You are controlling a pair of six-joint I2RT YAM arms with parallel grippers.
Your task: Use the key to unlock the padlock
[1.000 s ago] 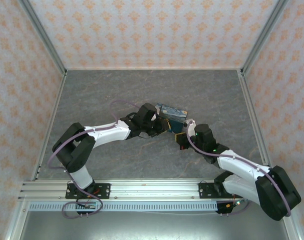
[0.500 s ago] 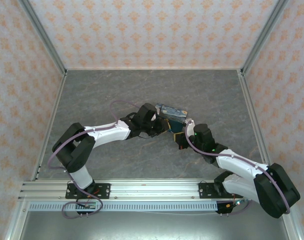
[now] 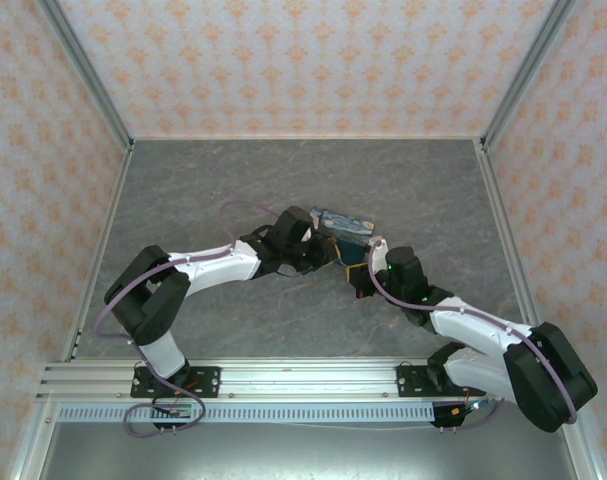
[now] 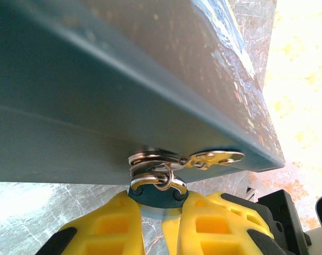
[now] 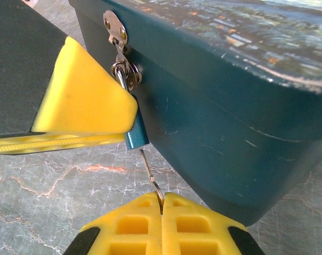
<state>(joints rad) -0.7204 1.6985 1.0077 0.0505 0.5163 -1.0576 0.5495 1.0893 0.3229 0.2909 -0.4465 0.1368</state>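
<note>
Teal padlock (image 4: pixel 153 197) pinched in left pincer (image 4: pixel 153 211) (key (image 5: pixel 149 170) in right pincer (image 5: pixel 162 206)).

The padlock (image 5: pixel 137 137) has a smooth teal body with a satin metallic sheen. Its shackle (image 4: pixel 156 182) is polished silvery metal, as is the bright hasp (image 4: pixel 214 158). The key (image 5: pixel 150 172) is thin bare metal. The box (image 5: pixel 229 133) is glossy teal with fine scratches. The left gripper (image 4: pixel 159 210) and right gripper (image 5: pixel 162 204) have fingers (image 5: pixel 134 223) of matt yellow moulded plastic. The table (image 5: pixel 54 175) is smooth grey marbling with a faint shine.
</note>
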